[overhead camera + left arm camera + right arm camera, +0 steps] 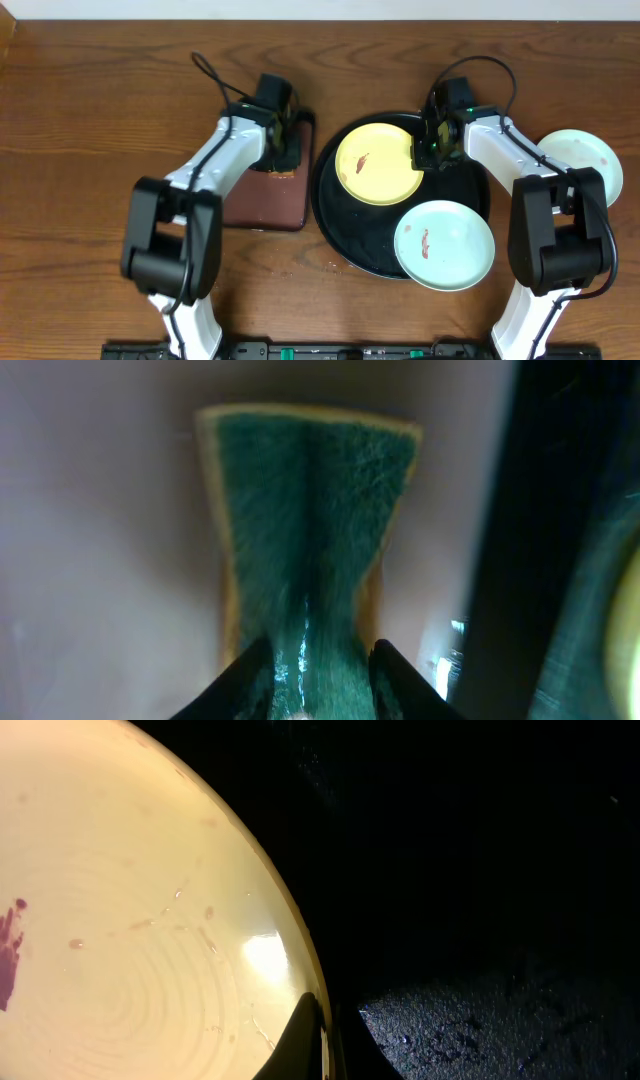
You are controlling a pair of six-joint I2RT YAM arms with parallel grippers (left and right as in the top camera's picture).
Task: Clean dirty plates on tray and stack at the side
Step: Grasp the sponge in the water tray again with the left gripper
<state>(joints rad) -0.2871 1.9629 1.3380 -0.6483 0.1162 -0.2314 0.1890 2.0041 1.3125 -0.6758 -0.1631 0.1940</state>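
Note:
The black tray (345,235) holds a pale yellow plate (378,163) with a reddish smear and, at its front right, a mint-blue plate (444,244) with a smear. A second mint-blue plate (582,160) lies on the table at the far right, no smear visible. My right gripper (426,152) is shut on the yellow plate's right rim (150,920), one finger on top and one beneath, the black tray (480,870) behind. My left gripper (283,150) is closing on a green sponge (305,530) over the brown tray.
A rectangular brown tray (265,200) lies left of the black tray, under the left gripper. Both arm bases stand at the front edge of the wooden table (80,120).

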